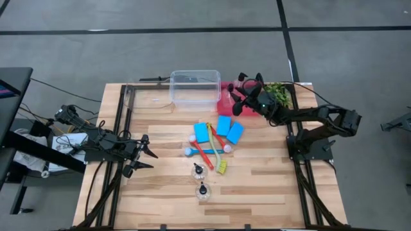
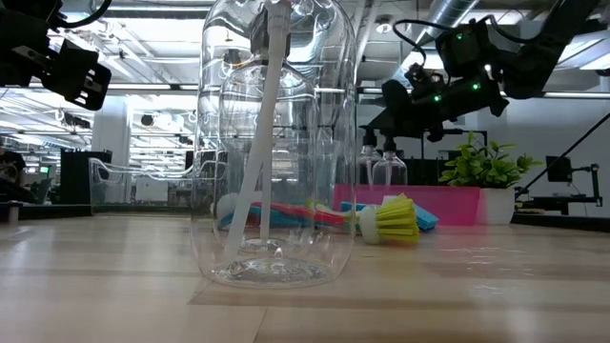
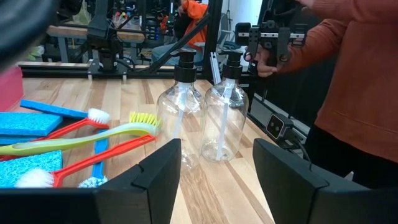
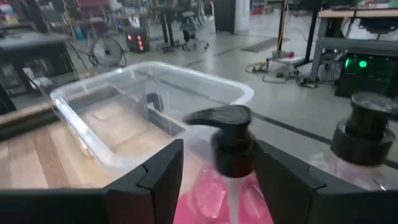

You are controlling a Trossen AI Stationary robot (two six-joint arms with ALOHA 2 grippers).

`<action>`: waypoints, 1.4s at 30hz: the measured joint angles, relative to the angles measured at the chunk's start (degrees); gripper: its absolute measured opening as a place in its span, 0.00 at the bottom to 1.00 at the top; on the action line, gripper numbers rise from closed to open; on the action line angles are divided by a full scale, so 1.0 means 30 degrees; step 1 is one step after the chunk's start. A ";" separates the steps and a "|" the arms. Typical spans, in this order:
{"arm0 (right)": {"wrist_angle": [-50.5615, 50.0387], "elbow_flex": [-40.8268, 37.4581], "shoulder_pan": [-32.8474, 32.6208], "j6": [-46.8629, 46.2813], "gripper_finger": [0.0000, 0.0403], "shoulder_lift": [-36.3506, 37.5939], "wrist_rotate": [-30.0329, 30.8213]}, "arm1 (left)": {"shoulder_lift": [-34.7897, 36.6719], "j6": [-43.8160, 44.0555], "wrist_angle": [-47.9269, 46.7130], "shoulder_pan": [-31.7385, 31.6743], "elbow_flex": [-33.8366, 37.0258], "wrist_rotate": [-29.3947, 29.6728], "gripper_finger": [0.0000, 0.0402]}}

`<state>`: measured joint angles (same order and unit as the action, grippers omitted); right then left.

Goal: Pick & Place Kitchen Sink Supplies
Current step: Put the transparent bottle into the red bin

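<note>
Your right tool (image 1: pixel 239 96) hangs over the red tray (image 1: pixel 228 108) at the far side of the tabletop (image 1: pixel 270 186), beside the clear tub (image 1: pixel 194 86). From the right wrist view, its fingers (image 4: pixel 155 171) sit on either side of a bottle's black pump top (image 4: pixel 225 134); you cannot tell whether they are touching it, or whether they pinch it. A second pump bottle (image 4: pixel 367 140) stands just beside it, over the tray.

Your left tool (image 1: pixel 142 157) waits near the left edge of the tabletop with its jaws spread wide and nothing between them.

Two more clear bottles (image 1: pixel 200 171) (image 1: pixel 203 190) stand upright in the middle of the tabletop, one near the other. Beyond them lie three blue sponges (image 1: pixel 222 128) and the long-handled brushes (image 1: pixel 207 153), red, blue and yellow-green, crossed in a loose pile. A small green plant (image 1: pixel 279 93) sits past the tray.

In the left wrist view a person's hand (image 3: pixel 264 62) in an orange sleeve shows beyond the table's edge.
</note>
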<state>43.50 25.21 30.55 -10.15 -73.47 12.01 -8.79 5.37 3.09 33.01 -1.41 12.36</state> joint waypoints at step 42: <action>-1.2185 0.0000 -0.4400 -0.1211 0.41 1.2046 0.1584 | 0.0002 0.0000 0.0000 -0.0003 0.0000 0.0000 0.50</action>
<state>6.94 25.21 17.35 -13.79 -37.33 16.76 -8.78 5.37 3.09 33.01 -1.41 12.36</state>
